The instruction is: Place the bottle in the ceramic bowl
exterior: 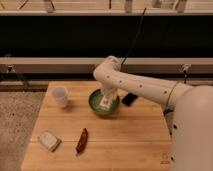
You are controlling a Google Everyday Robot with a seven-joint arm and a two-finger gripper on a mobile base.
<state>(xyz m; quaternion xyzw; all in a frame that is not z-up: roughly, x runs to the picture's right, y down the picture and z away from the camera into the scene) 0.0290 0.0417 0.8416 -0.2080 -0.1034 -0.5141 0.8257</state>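
**Bottle lowered into the bowl: release stage**

The tool [106,98] hangs directly over the green bowl [95,106], near mid-table [125,145]. The bottle [105,103] sits inside the bowl, below the tool; whether the tool clamps it cannot be told. Judged step: letting go. Next: lift straight up, clear of the rim.

The gripper [106,101] hangs above the ceramic bowl [95,105], whose green rim lies below it. To its left stands a white cup [60,96]. Nearer the table's front edge lie a pale block [49,140] and a reddish packet [81,140], with bare wood between them.
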